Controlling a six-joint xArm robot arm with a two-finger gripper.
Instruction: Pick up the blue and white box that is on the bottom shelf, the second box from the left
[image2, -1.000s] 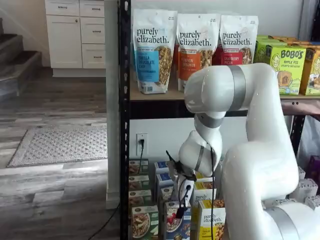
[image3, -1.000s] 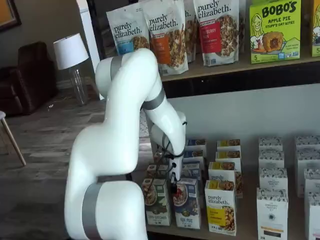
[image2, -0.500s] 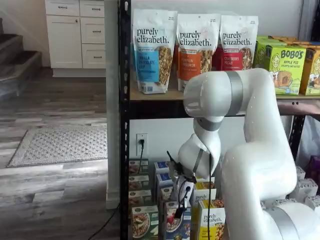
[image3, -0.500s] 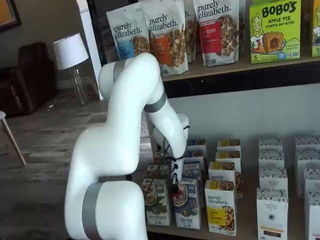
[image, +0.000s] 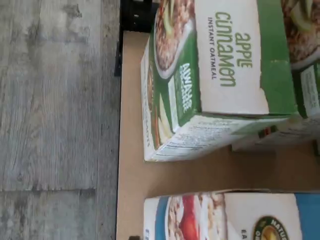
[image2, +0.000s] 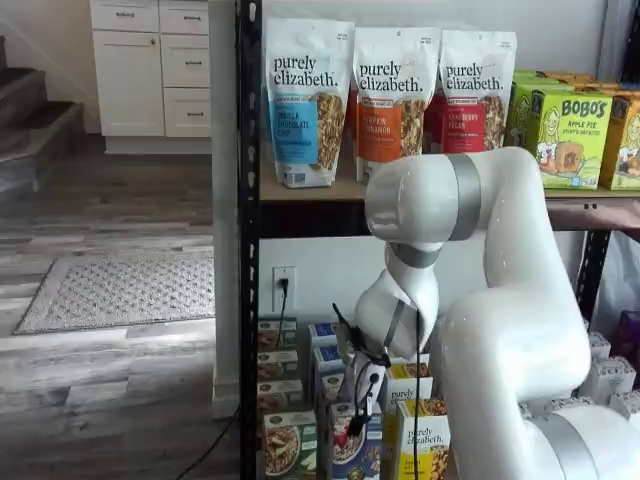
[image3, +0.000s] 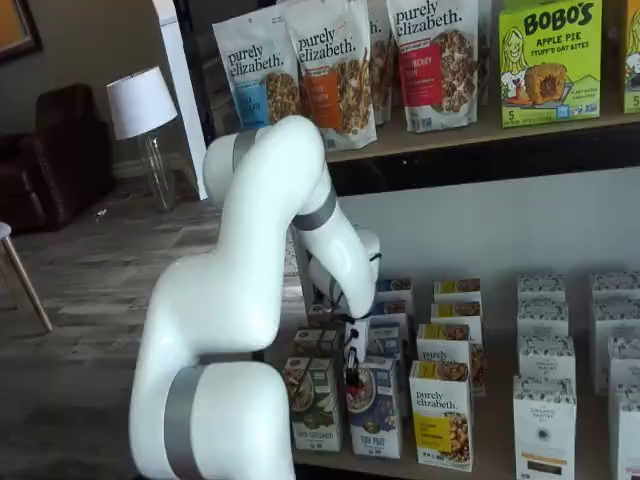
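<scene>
Your blue and white box (image3: 373, 405) stands at the near edge of the bottom shelf (image3: 480, 468), between a green-and-white carton (image3: 312, 403) on its left and a yellow-and-white carton (image3: 441, 413) on its right. The gripper (image3: 352, 372) hangs just above it, jaws spread wide, holding nothing.

The blue and white box (image3: 375, 410) is standing upright at the front of the bottom shelf (image3: 330, 462), showing a bowl of granola with red berries
</scene>
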